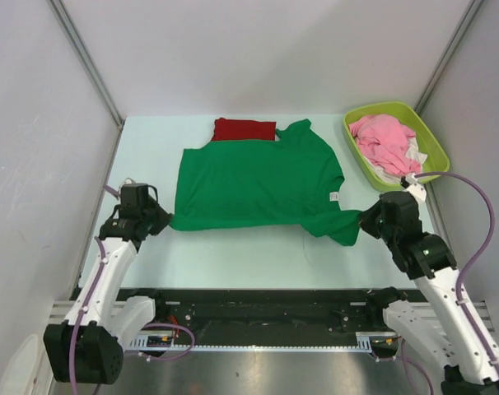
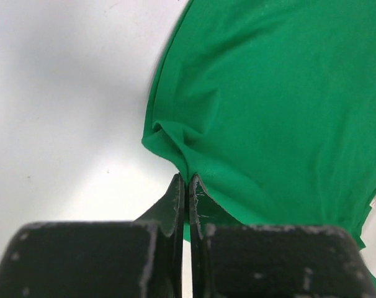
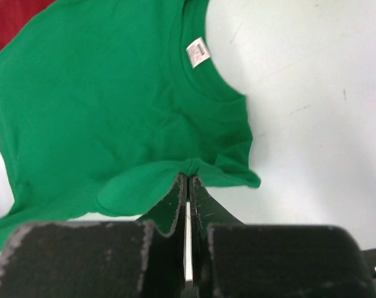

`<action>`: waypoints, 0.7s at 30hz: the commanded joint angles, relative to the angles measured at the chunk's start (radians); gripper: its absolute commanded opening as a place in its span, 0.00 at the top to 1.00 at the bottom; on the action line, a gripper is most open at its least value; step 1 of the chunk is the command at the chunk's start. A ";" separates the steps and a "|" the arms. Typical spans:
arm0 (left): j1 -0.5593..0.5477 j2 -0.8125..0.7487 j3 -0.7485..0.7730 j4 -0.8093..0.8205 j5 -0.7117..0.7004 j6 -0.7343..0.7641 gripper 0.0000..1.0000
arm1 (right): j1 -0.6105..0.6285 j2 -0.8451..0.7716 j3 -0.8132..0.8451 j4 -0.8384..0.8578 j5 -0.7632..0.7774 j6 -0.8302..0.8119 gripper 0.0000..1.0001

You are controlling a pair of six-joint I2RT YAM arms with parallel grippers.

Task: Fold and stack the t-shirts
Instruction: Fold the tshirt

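Note:
A bright green t-shirt lies spread across the middle of the table, its white neck label toward the right. A dark red t-shirt lies folded behind it, partly under the green one's far edge. My left gripper is shut on the green t-shirt's near-left corner, the cloth bunched at the fingertips. My right gripper is shut on the green shirt at its near-right sleeve. The red shirt shows at the top left of the right wrist view.
A lime green basket stands at the back right corner, holding a pink garment and some white cloth. Grey walls with metal posts close in the table on three sides. A purple cable loops beside the right arm.

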 commanded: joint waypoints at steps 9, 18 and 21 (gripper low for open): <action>0.028 0.144 0.061 0.133 -0.001 0.036 1.00 | -0.416 0.061 -0.086 0.200 -0.597 -0.224 1.00; 0.028 0.302 0.111 0.193 0.024 0.031 1.00 | -0.417 0.174 -0.088 0.310 -0.682 -0.246 1.00; 0.028 0.353 0.127 0.200 0.024 0.028 1.00 | -0.414 0.223 -0.088 0.370 -0.688 -0.234 1.00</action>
